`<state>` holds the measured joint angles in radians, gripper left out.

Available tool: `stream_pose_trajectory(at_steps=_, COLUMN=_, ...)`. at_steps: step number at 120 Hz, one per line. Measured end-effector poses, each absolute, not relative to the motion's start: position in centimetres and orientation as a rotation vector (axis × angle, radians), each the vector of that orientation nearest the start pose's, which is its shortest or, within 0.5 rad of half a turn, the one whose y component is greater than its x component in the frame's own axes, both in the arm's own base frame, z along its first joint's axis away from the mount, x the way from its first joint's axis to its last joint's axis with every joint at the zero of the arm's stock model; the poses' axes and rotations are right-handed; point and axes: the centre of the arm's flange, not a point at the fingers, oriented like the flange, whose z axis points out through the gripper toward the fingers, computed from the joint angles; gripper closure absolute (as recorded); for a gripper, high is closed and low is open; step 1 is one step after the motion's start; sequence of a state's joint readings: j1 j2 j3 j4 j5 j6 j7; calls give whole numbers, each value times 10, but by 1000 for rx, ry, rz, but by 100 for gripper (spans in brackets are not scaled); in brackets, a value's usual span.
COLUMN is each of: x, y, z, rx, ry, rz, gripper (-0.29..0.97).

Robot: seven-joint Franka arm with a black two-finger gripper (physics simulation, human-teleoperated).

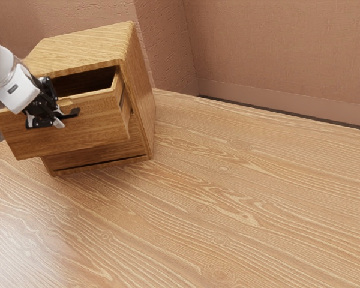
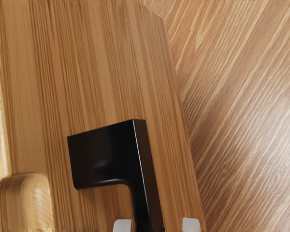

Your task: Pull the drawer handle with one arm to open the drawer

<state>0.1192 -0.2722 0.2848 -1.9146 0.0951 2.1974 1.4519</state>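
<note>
Exterior view: my claw [image 1: 50, 116] sits at the black handle [image 1: 71, 112] on the front of the drawer [image 1: 84, 129], which stands part way out of the wooden cabinet [image 1: 138, 84] on the table [image 1: 240, 198]. I cannot tell whether the claw pinches the handle. Wrist view: the handle [image 2: 113, 154] projects from the drawer [image 2: 87, 72], just under my hand.

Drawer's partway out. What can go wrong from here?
1. The handle is slim; the pincer may slip off it.
2. The cabinet looks unfixed on the table; the pull may drag it.
3. The drawer already overhangs; pulling too far could drop it out.
</note>
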Motion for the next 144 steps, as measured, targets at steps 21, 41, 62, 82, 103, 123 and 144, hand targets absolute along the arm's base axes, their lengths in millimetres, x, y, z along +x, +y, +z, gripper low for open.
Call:
stream_pose_trajectory(at_steps=21, x=445, y=216, z=665, rx=-2279, ry=1366, rz=-455, gripper=79)
stream_pose_trajectory(at_steps=41, x=441, y=210, z=662, rx=-2277, ry=1373, rz=-463, gripper=78)
stream_pose_trajectory(at_steps=62, x=435, y=204, z=664, rx=-2273, ry=1374, rz=-480, gripper=79)
stream_pose_trajectory(at_steps=82, x=421, y=202, z=663, rx=-2279, ry=1371, rz=-496, gripper=79)
stream_pose_trajectory(at_steps=103, x=410, y=198, z=661, rx=-2282, ry=1371, rz=-508, gripper=79)
stream_pose_trajectory(at_steps=123, x=391, y=178, z=666, rx=-2252, ry=1379, rz=-518, gripper=79)
stream_pose_trajectory(at_steps=144, x=376, y=168, z=664, rx=-2247, ry=1376, rz=-514, gripper=79)
